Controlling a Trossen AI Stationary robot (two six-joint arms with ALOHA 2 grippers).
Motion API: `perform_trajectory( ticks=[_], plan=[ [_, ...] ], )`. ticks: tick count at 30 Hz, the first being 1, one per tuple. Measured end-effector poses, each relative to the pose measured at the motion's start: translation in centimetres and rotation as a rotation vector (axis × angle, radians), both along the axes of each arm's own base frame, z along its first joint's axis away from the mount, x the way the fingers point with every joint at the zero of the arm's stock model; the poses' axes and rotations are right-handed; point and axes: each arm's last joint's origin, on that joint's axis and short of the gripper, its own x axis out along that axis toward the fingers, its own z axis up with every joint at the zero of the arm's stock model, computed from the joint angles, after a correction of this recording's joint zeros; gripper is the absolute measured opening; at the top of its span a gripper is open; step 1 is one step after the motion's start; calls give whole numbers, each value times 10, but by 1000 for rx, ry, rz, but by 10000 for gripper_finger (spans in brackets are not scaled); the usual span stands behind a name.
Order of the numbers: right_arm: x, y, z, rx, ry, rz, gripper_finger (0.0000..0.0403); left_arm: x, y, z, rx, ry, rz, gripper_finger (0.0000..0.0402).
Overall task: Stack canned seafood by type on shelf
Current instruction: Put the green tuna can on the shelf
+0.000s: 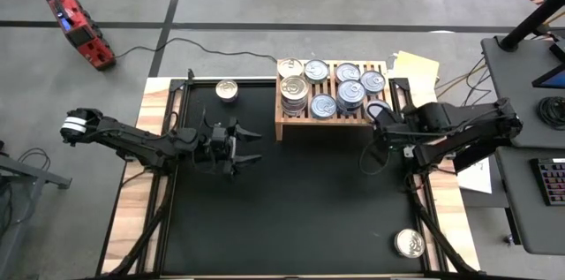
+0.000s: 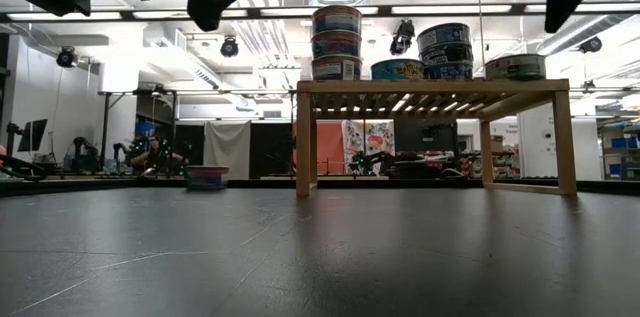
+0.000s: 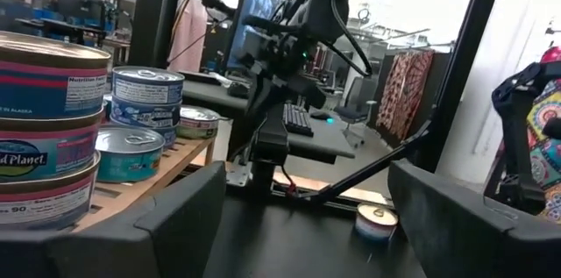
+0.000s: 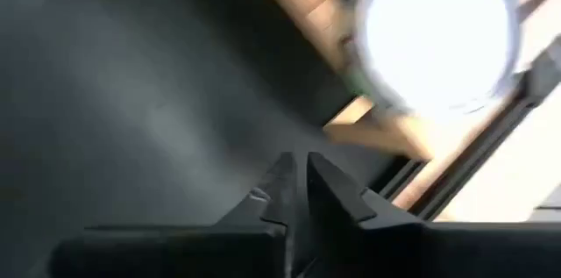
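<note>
High view, shelf (image 1: 281, 126), roughly eight tins (image 1: 323, 106) on top

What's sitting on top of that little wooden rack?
The low light-wood slatted shelf carries flat round silver-lidded seafood tins, some stacked, the tallest pile three high in the low view. From above, the lower tins in each stack are covered.
</note>
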Motion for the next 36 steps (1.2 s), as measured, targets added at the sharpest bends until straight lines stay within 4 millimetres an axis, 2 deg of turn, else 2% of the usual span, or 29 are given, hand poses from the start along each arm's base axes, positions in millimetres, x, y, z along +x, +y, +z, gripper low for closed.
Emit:
perform_trajectory(
  ticks=[8,15,26,36],
  plan=[
    [-1,-3,-6,-99,26,2,10,0,0,-1,17,11,2,302],
    [-1,-4,-13,-117,49,-6,9,0,0,-2,18,18,2,302],
    [-2,-21,-26,-139,131,-61,9,0,0,-2,18,18,2,302],
    [-1,-31,-27,-242,142,-72,9,0,0,-2,18,18,2,302]
  ],
)
